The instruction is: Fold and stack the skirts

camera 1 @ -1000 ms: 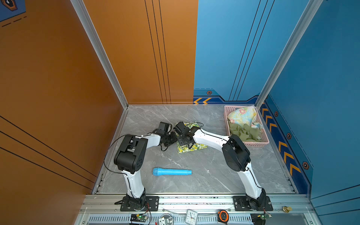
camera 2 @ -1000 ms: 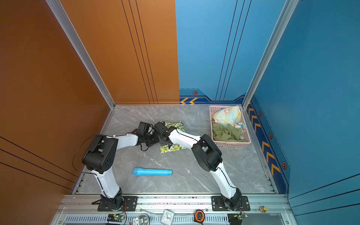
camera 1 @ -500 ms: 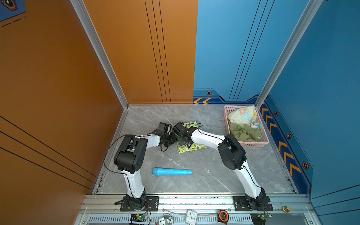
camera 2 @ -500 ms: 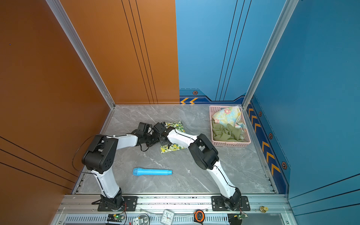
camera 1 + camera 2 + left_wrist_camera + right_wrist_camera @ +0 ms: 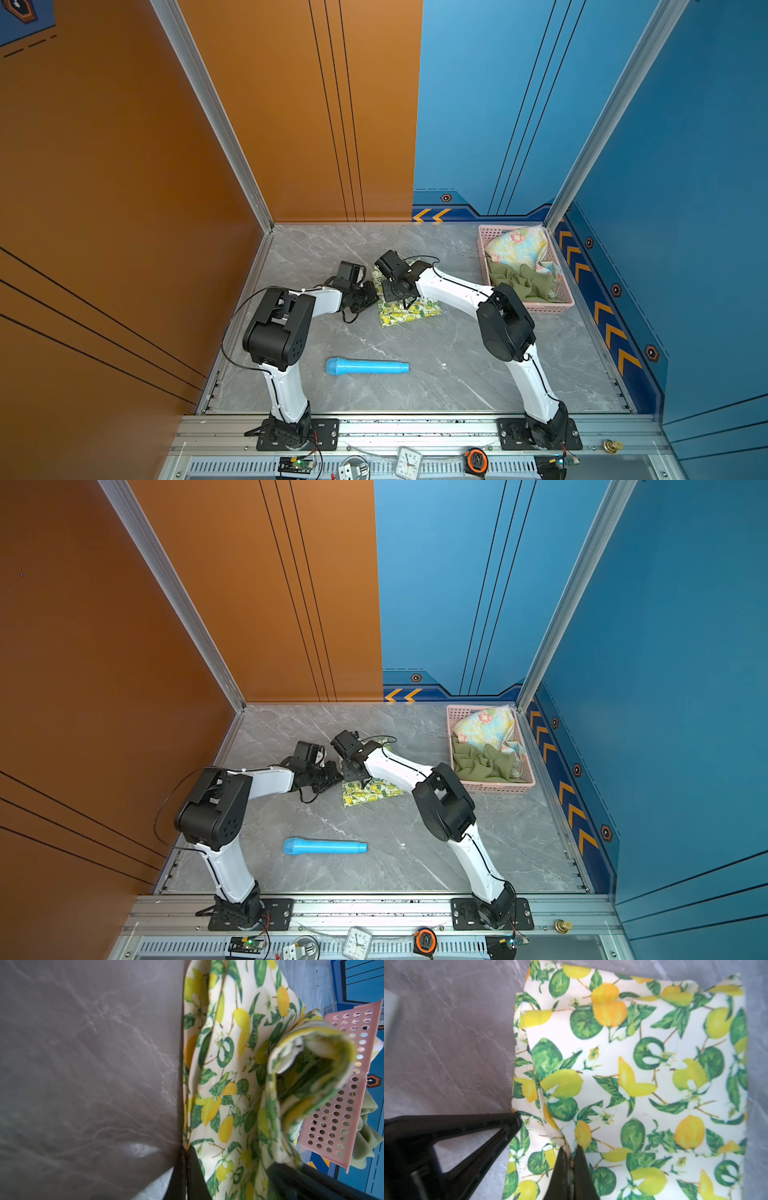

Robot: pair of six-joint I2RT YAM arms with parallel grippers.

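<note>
The lemon-print skirt (image 5: 409,311) (image 5: 372,791) lies partly folded on the grey marble floor, mid-table. My left gripper (image 5: 374,293) (image 5: 186,1159) is shut on its left edge. My right gripper (image 5: 401,300) (image 5: 571,1155) is shut on a pinch of the same cloth (image 5: 643,1064) close beside it. One fold of the cloth (image 5: 307,1059) stands up in a loop. The pastel flowered skirt (image 5: 519,247) (image 5: 486,729) and the olive green skirt (image 5: 519,282) (image 5: 482,762) lie crumpled in the pink basket (image 5: 540,306) (image 5: 494,787).
A blue cylinder (image 5: 365,367) (image 5: 324,847) lies on the floor nearer the front. The pink basket (image 5: 336,1118) stands against the right wall at the back. Orange and blue walls close in the floor. A clock (image 5: 409,461) and a tape measure (image 5: 477,459) sit on the front rail.
My right gripper has closed on the lemon-print skirt. Its elbow swung slightly left and back again. The left arm has stayed where it was.
</note>
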